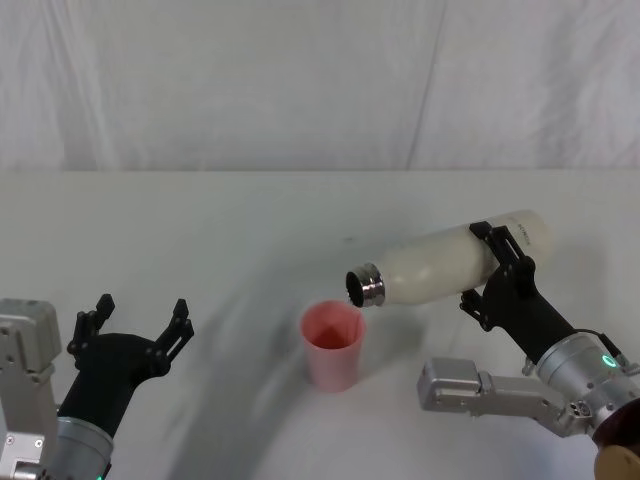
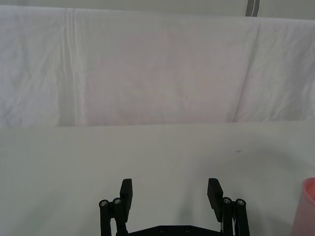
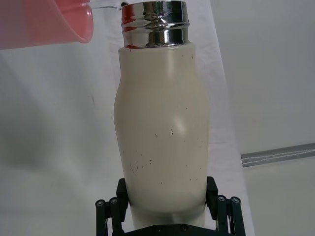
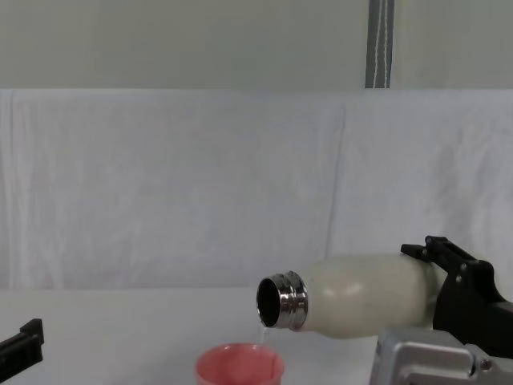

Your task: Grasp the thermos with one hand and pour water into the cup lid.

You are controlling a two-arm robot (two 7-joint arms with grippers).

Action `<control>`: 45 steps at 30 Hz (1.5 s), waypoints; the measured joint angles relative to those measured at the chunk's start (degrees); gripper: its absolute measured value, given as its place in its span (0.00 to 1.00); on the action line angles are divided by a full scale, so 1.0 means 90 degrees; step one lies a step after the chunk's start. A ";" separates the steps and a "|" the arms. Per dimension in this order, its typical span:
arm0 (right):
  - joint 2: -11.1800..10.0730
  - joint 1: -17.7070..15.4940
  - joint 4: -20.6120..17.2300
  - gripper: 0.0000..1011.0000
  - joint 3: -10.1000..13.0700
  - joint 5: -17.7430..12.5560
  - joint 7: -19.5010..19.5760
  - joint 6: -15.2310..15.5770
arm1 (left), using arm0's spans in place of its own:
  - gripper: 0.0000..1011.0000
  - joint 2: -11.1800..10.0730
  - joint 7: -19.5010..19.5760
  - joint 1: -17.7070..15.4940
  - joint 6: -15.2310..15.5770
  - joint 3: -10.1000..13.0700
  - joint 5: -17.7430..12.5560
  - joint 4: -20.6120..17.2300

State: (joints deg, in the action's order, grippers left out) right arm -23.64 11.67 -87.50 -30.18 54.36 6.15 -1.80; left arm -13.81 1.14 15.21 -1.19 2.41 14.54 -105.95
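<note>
The cream-white thermos (image 1: 450,262) is lifted off the table and tipped almost level, its steel neck (image 1: 365,285) pointing left just over the rim of the pink cup lid (image 1: 332,345). My right gripper (image 1: 493,265) holds the thermos body near its base. From the chest the thermos (image 4: 365,295) lies sideways with its open mouth above the cup lid (image 4: 239,365), and a thin stream of water falls from the mouth. The right wrist view has the thermos (image 3: 162,132) between the fingers and the cup lid (image 3: 47,22) by the neck. My left gripper (image 1: 138,318) stands open at the near left.
The white table (image 1: 200,230) carries only the cup lid, with wide bare space to the left and behind. A white cloth backdrop (image 1: 300,80) hangs at the table's far edge. In the left wrist view, the cup lid (image 2: 304,206) shows at the edge, beyond my left gripper (image 2: 170,194).
</note>
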 joint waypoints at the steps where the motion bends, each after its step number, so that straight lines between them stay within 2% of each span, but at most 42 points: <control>1: -0.0001 -0.0003 0.0000 0.94 0.0000 0.0000 -0.0001 0.0000 | 0.99 0.0000 0.0000 0.0000 0.0000 0.0000 0.0000 0.0000; 45: 0.0001 0.0020 -0.0017 0.94 -0.0043 -0.0039 -0.0073 -0.0036 | 0.99 0.0000 0.0000 0.0000 0.0000 0.0000 0.0000 0.0000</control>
State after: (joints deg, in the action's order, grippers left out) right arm -23.63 11.85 -87.65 -30.57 54.01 5.49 -2.13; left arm -13.81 1.14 15.21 -1.19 2.41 14.54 -105.95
